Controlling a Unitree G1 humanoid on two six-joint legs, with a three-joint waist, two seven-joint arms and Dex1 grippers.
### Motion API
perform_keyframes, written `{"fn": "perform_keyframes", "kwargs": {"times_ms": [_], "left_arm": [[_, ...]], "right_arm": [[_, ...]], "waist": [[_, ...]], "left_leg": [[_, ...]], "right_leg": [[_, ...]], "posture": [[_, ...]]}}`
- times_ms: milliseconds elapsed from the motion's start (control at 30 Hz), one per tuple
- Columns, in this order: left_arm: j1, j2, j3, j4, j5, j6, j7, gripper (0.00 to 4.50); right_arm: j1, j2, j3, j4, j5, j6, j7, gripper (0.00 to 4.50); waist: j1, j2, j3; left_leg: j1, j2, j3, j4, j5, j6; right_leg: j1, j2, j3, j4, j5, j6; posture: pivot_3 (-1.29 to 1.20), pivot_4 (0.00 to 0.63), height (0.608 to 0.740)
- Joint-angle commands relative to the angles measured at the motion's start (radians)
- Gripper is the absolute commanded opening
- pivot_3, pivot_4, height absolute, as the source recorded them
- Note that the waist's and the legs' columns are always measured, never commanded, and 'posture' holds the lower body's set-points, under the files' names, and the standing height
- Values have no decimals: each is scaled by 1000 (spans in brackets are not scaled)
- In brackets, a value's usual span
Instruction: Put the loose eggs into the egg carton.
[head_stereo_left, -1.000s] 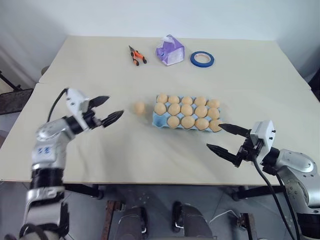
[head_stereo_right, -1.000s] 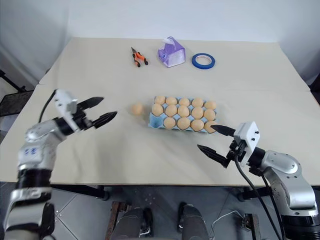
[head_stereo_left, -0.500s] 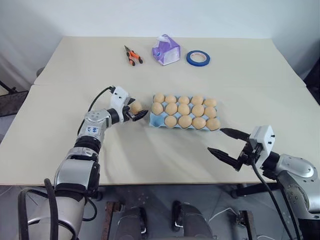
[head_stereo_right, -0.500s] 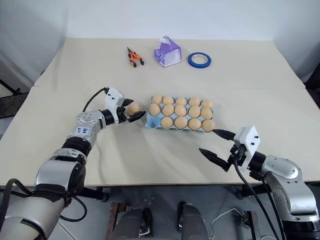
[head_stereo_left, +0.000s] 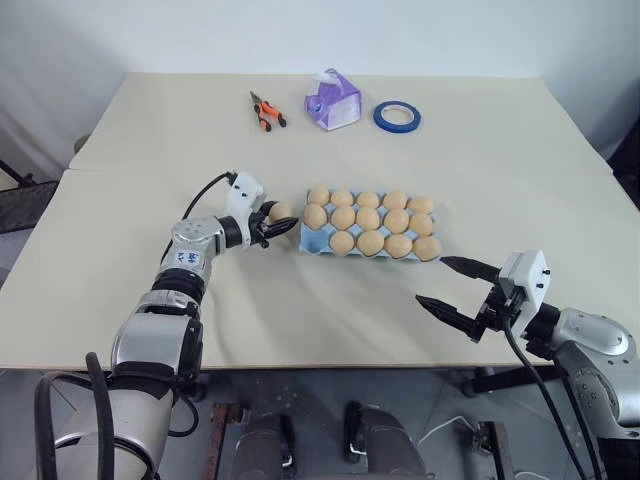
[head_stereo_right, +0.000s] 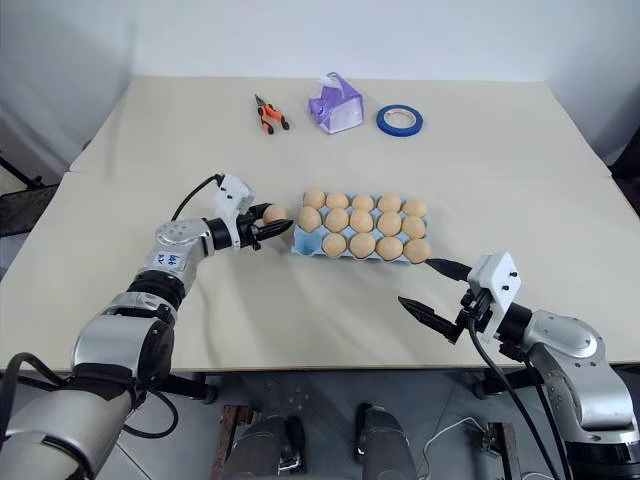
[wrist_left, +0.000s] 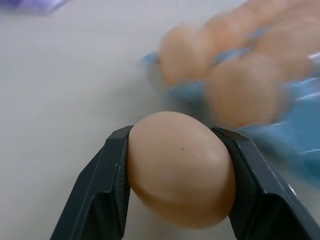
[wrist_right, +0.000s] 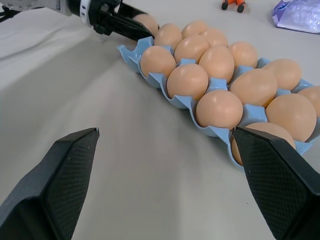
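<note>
One loose egg (wrist_left: 180, 167), tan-orange, sits between the two black fingers of my left gripper (head_stereo_left: 278, 221), which is shut on it just off the left end of the egg carton (head_stereo_left: 313, 241). The carton is a light blue tray in the middle of the table. Alike eggs fill its cups, apart from the front-left corner cup, which shows bare blue. Whether the held egg still touches the table I cannot tell. My right gripper (head_stereo_left: 432, 280) hovers open near the table's front right, in front of the carton's right end, with nothing between its fingers.
At the back of the table lie orange-handled pliers (head_stereo_left: 266, 110), a purple tissue pack (head_stereo_left: 333, 100) and a blue tape roll (head_stereo_left: 397, 117). A seam runs across the table (head_stereo_left: 120, 170) on the left.
My left gripper has moved right from the table's left side to the egg and shut on it. The right gripper has stayed in place, open.
</note>
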Motion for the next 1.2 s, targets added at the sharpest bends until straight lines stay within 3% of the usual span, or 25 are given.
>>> {"fn": "perform_keyframes", "kwargs": {"times_ms": [33,200,400,633,667,967,1200], "left_arm": [[-3,-1,14,-127,-58,-13,-133,2087],[44,-11,-19,-253,-79,50,-242,2087],[81,-19,-54,-298,-56,82,-242,2087],[77,-18,-45,-327,-74,130,-223,4336],[75,-19,-40,-339,-87,151,-231,4457],[87,5,26,-519,-229,379,-268,4457],[243,108,42,-695,-237,380,-269,4457]], "right_arm": [[-4,-19,-31,-36,7,-7,6,4500],[5,-22,-33,-43,8,-8,7,4500],[14,-23,-40,-54,10,-6,2,4500],[22,-22,-44,-61,13,-3,-3,4500],[20,-22,-43,-60,13,-3,-3,4500],[-11,-26,-33,-39,11,-3,7,4500],[-83,-41,-7,27,-3,-15,60,4500]], "waist": [[0,0,0],[-2,0,0],[-1,0,0],[0,0,0],[-1,0,0],[0,0,0],[-11,0,0]], "left_leg": [[0,0,0,0,0,0],[0,0,0,0,0,0],[0,0,0,4,0,1],[0,0,-1,5,0,1],[0,0,0,5,0,1],[0,0,-1,5,0,1],[2,1,0,5,1,0]], "right_leg": [[0,0,0,0,0,0],[0,1,1,0,0,0],[0,1,1,3,0,0],[1,-1,1,5,0,0],[0,-1,1,5,0,0],[0,0,1,5,0,0],[0,0,3,7,-1,-1]], "posture": [[0,150,740],[0,150,740],[0,150,740],[0,150,740],[0,150,740],[0,150,740],[0,150,740]]}}
